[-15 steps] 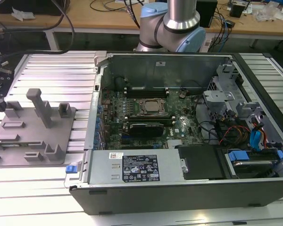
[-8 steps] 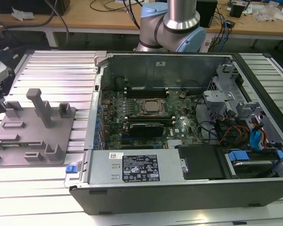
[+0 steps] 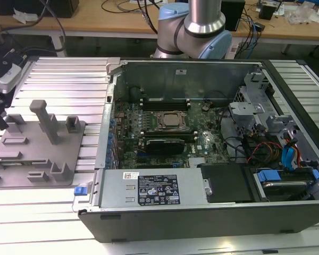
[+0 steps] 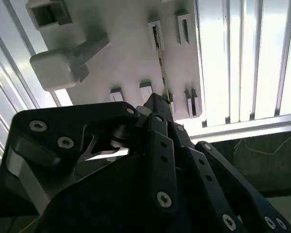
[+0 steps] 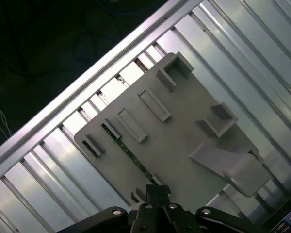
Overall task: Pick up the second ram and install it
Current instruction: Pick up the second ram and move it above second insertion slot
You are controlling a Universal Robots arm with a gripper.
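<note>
Ribbed metal tabletop point(image 3: 58, 74), with a grey holder tray point(image 5: 184, 131) on it. The second ram point(image 5: 127, 150) stands on edge in the tray's slots, with my end effector point(image 5: 157, 191) right at one end of it (it's shut or nearly so, but I can't tell whether it grips). I'd worry an off-centre hold would tilt the stick and jam it.

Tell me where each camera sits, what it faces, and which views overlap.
Exterior view: off the arm, looking down into the open computer case, grey fixture on the exterior view's left; the arm stands beyond the case.
First wrist view: on the arm, looking down past the gripper at the fixture and the second ram on edge in it.
Second wrist view: on the arm, behind the gripper, facing the same fixture and ram.
Shared: all three show the fixture.
</note>
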